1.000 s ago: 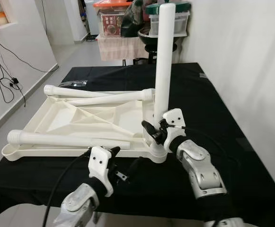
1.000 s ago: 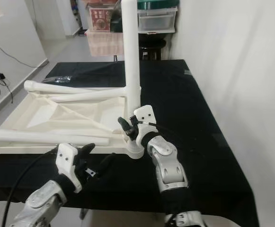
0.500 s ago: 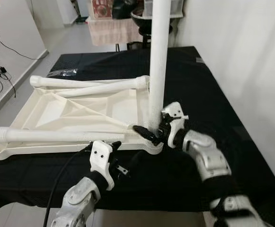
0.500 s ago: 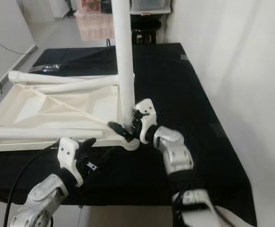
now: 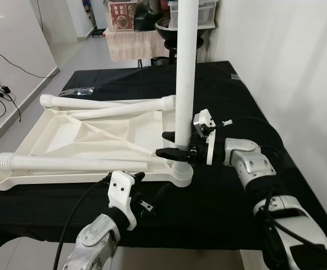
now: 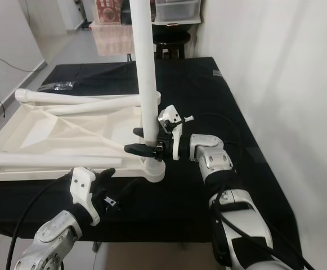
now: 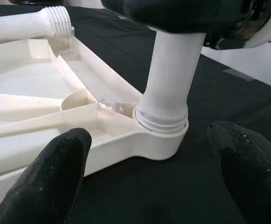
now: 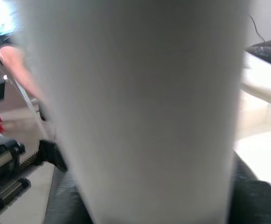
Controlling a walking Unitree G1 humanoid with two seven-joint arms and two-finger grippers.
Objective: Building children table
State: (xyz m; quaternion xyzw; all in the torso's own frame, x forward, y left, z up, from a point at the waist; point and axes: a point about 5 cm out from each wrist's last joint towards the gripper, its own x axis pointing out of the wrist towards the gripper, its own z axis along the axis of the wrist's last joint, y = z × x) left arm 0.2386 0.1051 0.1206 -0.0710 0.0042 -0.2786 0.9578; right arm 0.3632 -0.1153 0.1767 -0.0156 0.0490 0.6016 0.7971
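Left pincer [image 5: 146,194] wide open, empty, just short of the corner socket [image 7: 161,135]. Beyond, right pincer [image 5: 171,144] closed around the upright leg [image 5: 184,79], low down, leg pointing straight up from tabletop [image 5: 90,140] on black surface [image 5: 253,112].

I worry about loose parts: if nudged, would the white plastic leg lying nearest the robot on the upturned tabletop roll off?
The loose white plastic leg is a smooth round tube, so it probably rolls easily. It looks stiff and light. The upturned white tabletop has raised ribs and a rim, which would likely stop it.
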